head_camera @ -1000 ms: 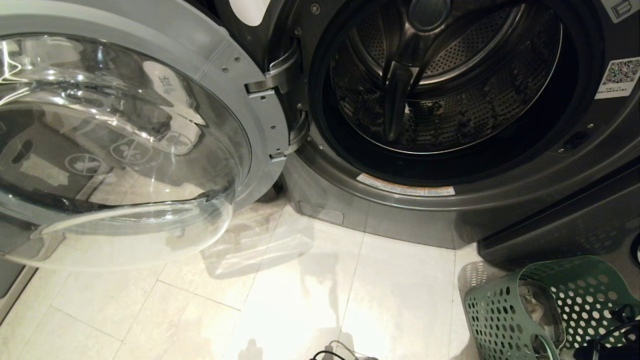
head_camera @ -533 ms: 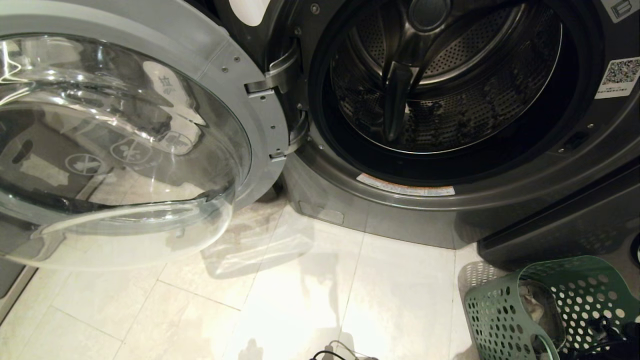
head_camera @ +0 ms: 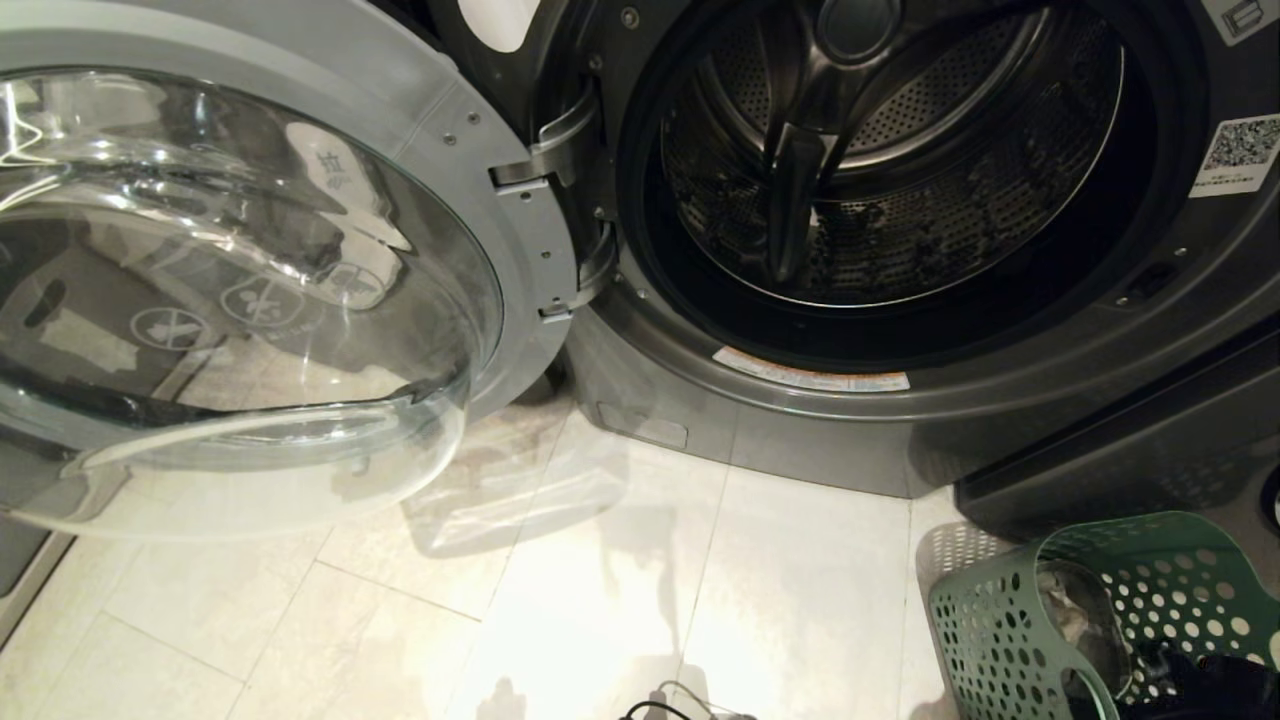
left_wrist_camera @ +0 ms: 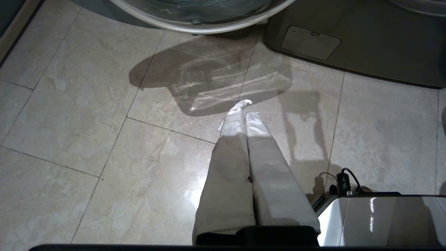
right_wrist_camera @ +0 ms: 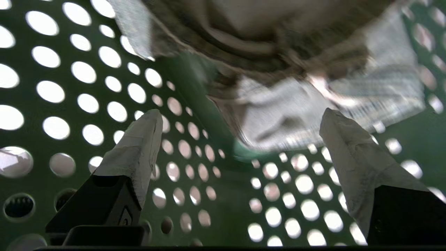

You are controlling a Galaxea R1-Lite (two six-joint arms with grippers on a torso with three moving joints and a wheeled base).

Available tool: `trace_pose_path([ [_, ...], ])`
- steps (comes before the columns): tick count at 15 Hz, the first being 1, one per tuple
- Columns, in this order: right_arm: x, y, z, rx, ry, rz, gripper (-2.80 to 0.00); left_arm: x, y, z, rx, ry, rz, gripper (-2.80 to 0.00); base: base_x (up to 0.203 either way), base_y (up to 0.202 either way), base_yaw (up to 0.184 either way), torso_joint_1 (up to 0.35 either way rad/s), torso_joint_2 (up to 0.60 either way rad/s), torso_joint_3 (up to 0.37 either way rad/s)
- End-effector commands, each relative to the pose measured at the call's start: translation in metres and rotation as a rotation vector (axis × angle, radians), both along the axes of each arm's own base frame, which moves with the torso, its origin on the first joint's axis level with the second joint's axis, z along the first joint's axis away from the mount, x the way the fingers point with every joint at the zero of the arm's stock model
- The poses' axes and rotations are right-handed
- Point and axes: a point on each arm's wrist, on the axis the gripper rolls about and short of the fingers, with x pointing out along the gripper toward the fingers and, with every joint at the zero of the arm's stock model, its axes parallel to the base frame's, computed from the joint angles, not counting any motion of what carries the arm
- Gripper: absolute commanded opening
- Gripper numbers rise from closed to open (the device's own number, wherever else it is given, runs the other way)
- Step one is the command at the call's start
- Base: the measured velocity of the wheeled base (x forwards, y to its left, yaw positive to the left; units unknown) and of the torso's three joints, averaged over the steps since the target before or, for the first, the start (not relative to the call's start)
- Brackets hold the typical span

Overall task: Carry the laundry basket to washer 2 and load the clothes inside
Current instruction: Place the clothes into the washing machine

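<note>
**Caller:** Right wrist view is putting you inside the green laundry basket [right_wrist_camera: 52,104]; your right gripper [right_wrist_camera: 240,129] is sitting with its taped fingers [right_wrist_camera: 139,146] spread wide, nothing between them; the crumpled clothes [right_wrist_camera: 289,104] are lying straight ahead of the tips, bunched against the perforated wall and slightly toward one finger.

**Spotter:** You're looking at a heap that's running crosswise to your approach, so its long side is roughly spanning the gap; I'd judge you're needing to push in deeper before closing, since the fabric is not yet between the pads.

**Caller:** From the head, the basket is standing on the floor at your right, below the washer's open drum [head_camera: 890,160]; the door [head_camera: 250,280] is swung out to your left.

**Spotter:** Your left gripper [left_wrist_camera: 244,108] is hanging over bare tile, fingers pressed together, well apart from the basket; the right arm is clearly the nearer one.
</note>
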Motion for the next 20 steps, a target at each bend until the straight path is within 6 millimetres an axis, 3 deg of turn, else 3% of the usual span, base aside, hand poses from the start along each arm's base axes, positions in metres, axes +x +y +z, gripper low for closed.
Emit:
trace_pose_path([
  [1,0.001,0.008,-0.011,-0.001,-0.007,0.024,0.00,0.000,0.000,0.000,0.000,0.001,0.000,-2.80,0.000,0.000,0.000,0.000,0.00,0.000],
  [9,0.038,0.001,-0.022,-0.075,-0.163,0.020,0.00,0.000,0.000,0.000,0.000,0.001,0.000,-2.80,0.000,0.000,0.000,0.000,0.00,0.000],
  [14,0.060,0.012,-0.019,-0.057,-0.249,0.026,0.00,0.000,0.000,0.000,0.000,0.001,0.000,-2.80,0.000,0.000,0.000,0.000,0.00,0.000],
  [20,0.082,-0.001,-0.025,-0.148,-0.302,-0.037,0.00,0.000,0.000,0.000,0.000,0.001,0.000,-2.80,0.000,0.000,0.000,0.000,0.00,0.000],
])
